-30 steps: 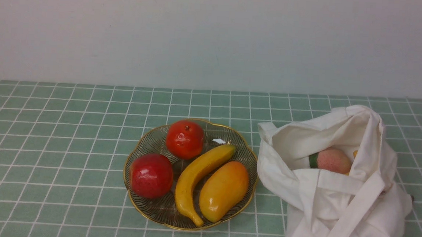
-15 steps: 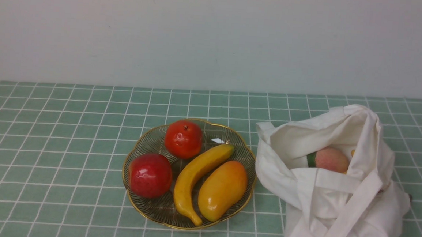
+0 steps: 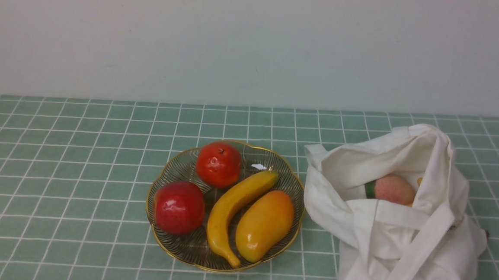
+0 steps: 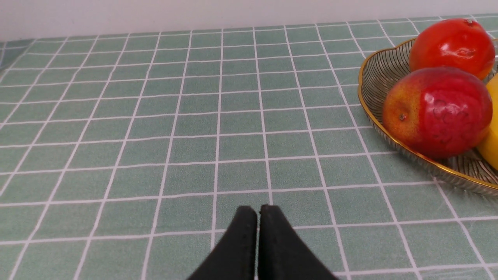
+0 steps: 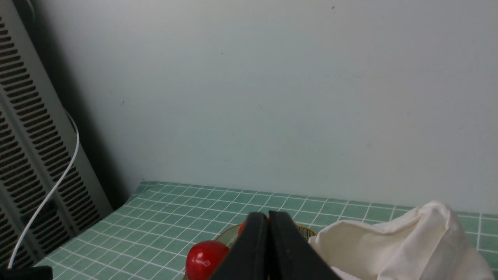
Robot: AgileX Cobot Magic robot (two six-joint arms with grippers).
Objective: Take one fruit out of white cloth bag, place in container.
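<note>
The orange-red tangerine-like fruit (image 3: 218, 164) rests at the back of the gold-rimmed glass dish (image 3: 174, 170), also seen in the left wrist view as the fruit (image 4: 451, 46) in the dish (image 4: 373, 66). The white cloth bag (image 3: 395, 235) slumps open to the dish's right, a pale peach-like fruit (image 3: 394, 189) showing inside. My left gripper (image 4: 258, 212) is shut and empty, low over the tablecloth to the dish's left. My right gripper (image 5: 269, 217) is shut and empty, raised on the near side of the bag (image 5: 408, 241). Neither arm shows in the front view.
In the dish also lie a crimson fruit (image 3: 179, 207), a banana (image 3: 234, 208) and a mango (image 3: 265, 225). A green checked tablecloth (image 3: 56, 180) covers the table, with a pale wall behind. A slatted unit (image 5: 23, 155) with a white cable stands beyond the table's left end.
Apart from a slight wobble of the front view, only my right gripper has moved, coming lower; the fruits, dish and bag stay where they were.
</note>
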